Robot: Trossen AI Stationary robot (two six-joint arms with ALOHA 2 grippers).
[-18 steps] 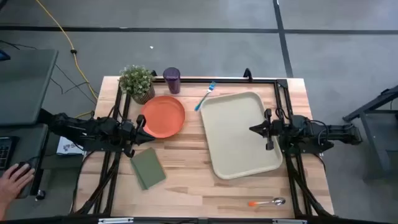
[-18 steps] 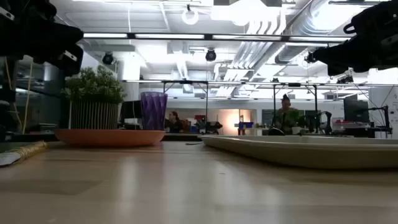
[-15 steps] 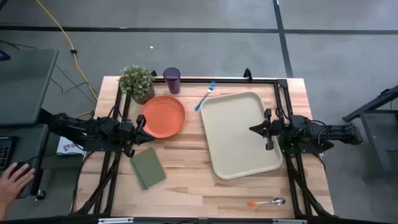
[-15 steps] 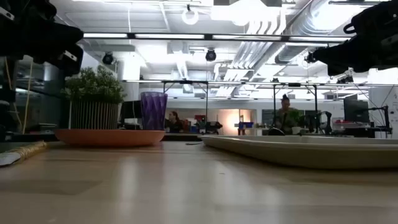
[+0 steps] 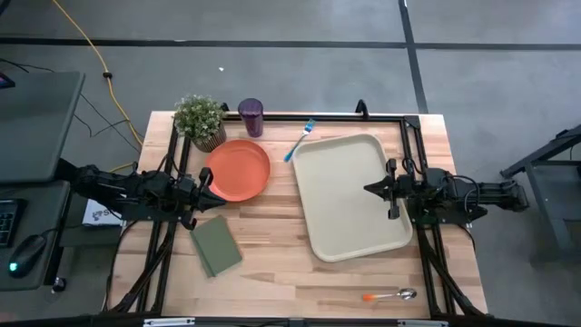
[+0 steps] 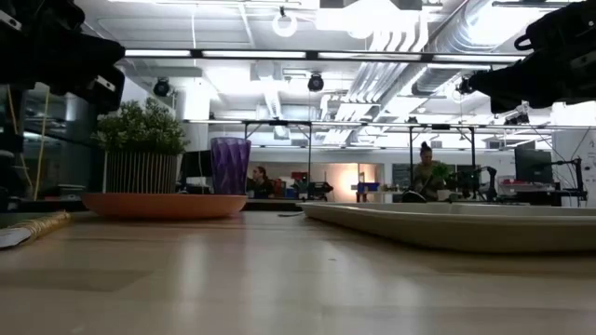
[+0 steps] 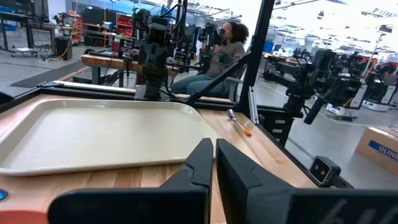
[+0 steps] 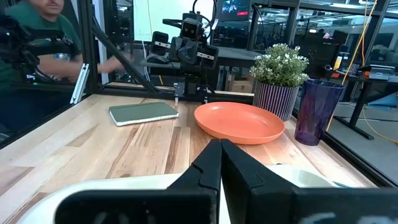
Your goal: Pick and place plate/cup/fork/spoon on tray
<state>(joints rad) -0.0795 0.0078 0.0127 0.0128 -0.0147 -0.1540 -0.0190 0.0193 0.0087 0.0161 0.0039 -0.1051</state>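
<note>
Wooden counter (image 5: 272,263), high view: nothing on it has moved since the earlier frames; only a person's hand at the left edge has gone, so no item is on the tray (image 5: 354,195) yet. Plate (image 5: 239,169), cup (image 5: 251,116), fork (image 5: 300,140) and spoon (image 5: 388,295) lie outside it. Left wrist view: left gripper (image 7: 212,163) fingers closed, empty. Right wrist view: right gripper (image 8: 219,163) likewise.

Overhead, table-level, two wrists (facing)
</note>
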